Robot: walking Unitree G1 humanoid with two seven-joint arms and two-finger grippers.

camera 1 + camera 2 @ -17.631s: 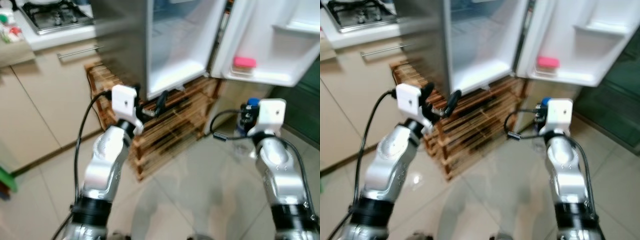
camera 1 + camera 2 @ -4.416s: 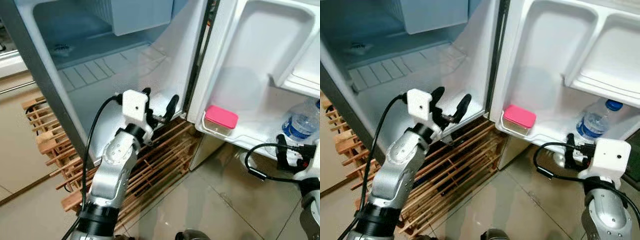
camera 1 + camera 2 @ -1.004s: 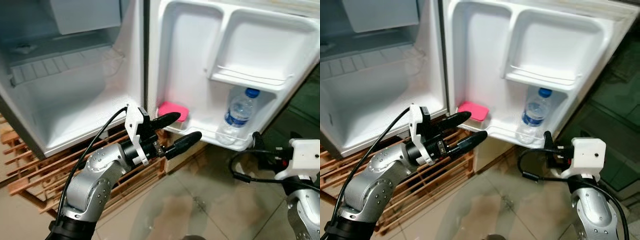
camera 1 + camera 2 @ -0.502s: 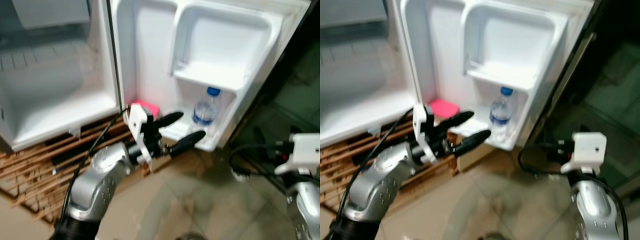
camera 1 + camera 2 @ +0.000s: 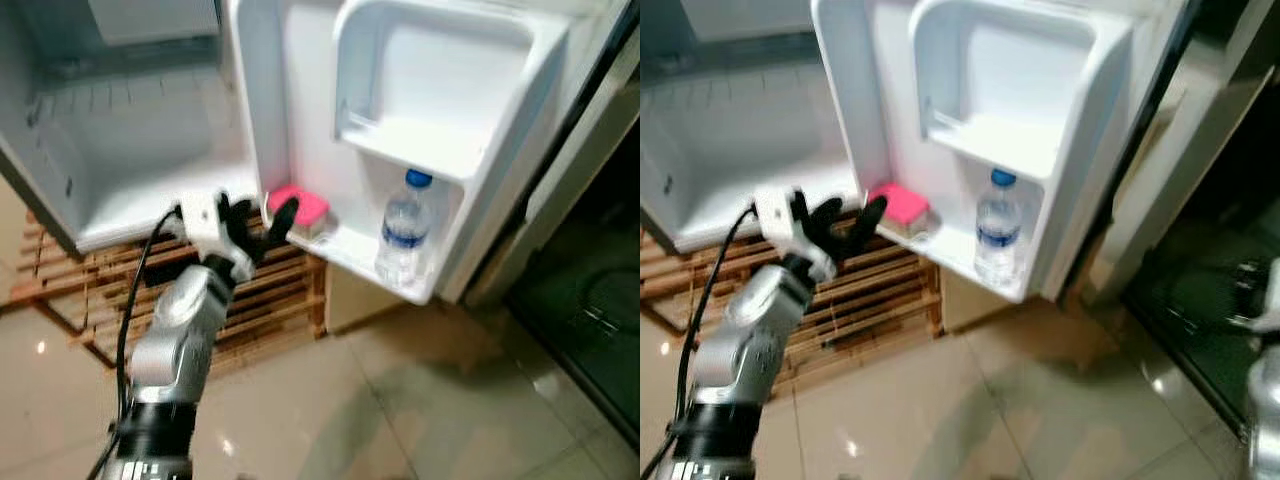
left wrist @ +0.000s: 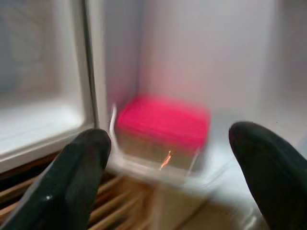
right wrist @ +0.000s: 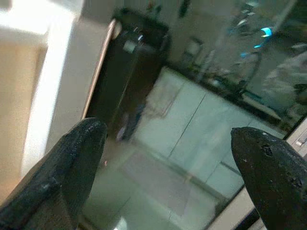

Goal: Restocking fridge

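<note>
Head views: the left claw [image 5: 256,222], fingers spread and empty, is raised just short of a pink-lidded box [image 5: 299,210] on the fridge door's bottom shelf [image 5: 950,250], beside a water bottle [image 5: 403,232].

Left wrist view: the box [image 6: 160,129] is framed straight ahead between the fingers, long side crosswise.

Right wrist view: the right claw [image 7: 168,158] is seen spread, empty, aimed away.

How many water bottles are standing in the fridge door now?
1. The water bottle stands upright in the lower door shelf, at its outer end, apart from the pink-lidded container. The deep upper bin could hide more.
</note>
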